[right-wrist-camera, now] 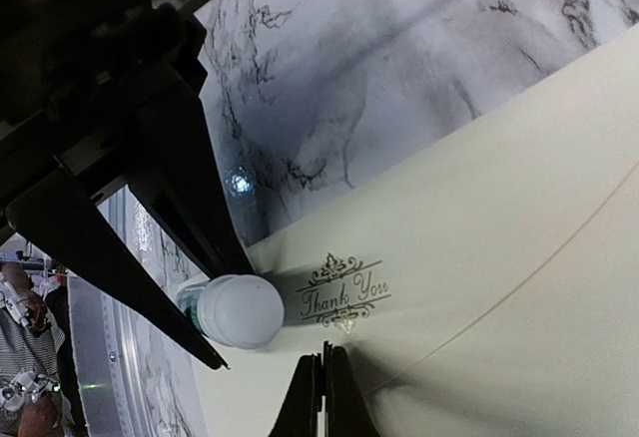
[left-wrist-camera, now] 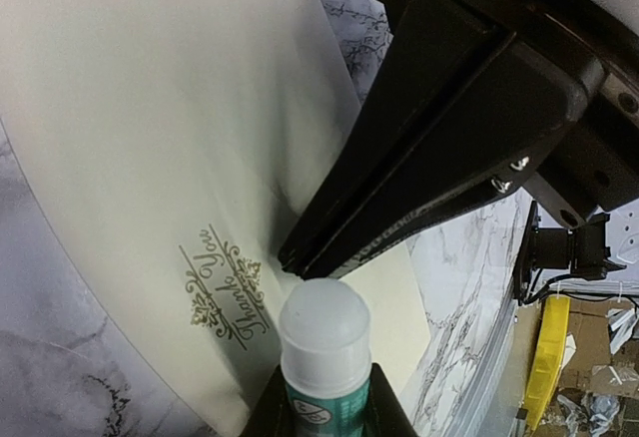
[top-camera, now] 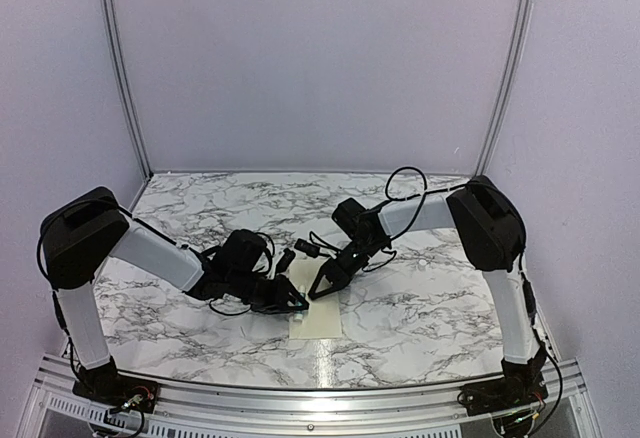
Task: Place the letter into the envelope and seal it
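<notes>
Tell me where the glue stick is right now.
The glue stick is held in the left pincer, bottom centre of the left wrist view, its cap over the envelope beside the Thank You print and the right pincer.

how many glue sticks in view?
1. The glue stick is clamped in the left gripper, its capped end over the envelope beside the shut right gripper. No other shows, though one could be hidden.

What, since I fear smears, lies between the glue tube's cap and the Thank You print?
Only bare, shaded envelope between cap and print; the right wrist view shows it.
</notes>
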Controlling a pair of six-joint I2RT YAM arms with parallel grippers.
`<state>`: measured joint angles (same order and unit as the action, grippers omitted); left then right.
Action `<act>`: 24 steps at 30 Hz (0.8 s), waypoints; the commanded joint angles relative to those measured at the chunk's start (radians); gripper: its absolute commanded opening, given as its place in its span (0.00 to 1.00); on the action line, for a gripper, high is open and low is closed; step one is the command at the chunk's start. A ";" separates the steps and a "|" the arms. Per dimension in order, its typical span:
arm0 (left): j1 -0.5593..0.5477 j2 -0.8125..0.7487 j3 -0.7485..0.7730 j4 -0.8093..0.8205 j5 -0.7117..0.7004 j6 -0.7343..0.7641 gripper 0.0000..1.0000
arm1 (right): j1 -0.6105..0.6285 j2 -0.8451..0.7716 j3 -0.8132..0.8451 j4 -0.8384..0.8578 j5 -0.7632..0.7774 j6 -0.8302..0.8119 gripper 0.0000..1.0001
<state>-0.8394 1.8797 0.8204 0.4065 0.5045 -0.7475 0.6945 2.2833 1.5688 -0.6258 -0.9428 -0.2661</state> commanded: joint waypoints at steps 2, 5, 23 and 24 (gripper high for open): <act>0.003 -0.010 -0.011 -0.034 -0.036 0.032 0.00 | 0.027 0.014 -0.010 -0.028 0.093 0.002 0.00; 0.003 -0.038 -0.006 -0.037 -0.026 0.048 0.00 | 0.024 0.010 -0.026 -0.015 0.097 0.011 0.00; 0.103 0.085 0.175 -0.037 -0.024 0.034 0.00 | 0.022 -0.044 -0.090 0.011 0.101 -0.007 0.00; 0.104 0.101 0.188 -0.037 -0.018 0.034 0.00 | 0.022 -0.048 -0.092 0.012 0.102 -0.008 0.00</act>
<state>-0.7422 1.9209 0.9607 0.3805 0.4789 -0.7181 0.7033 2.2490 1.5089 -0.5819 -0.9207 -0.2630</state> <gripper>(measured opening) 0.175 0.001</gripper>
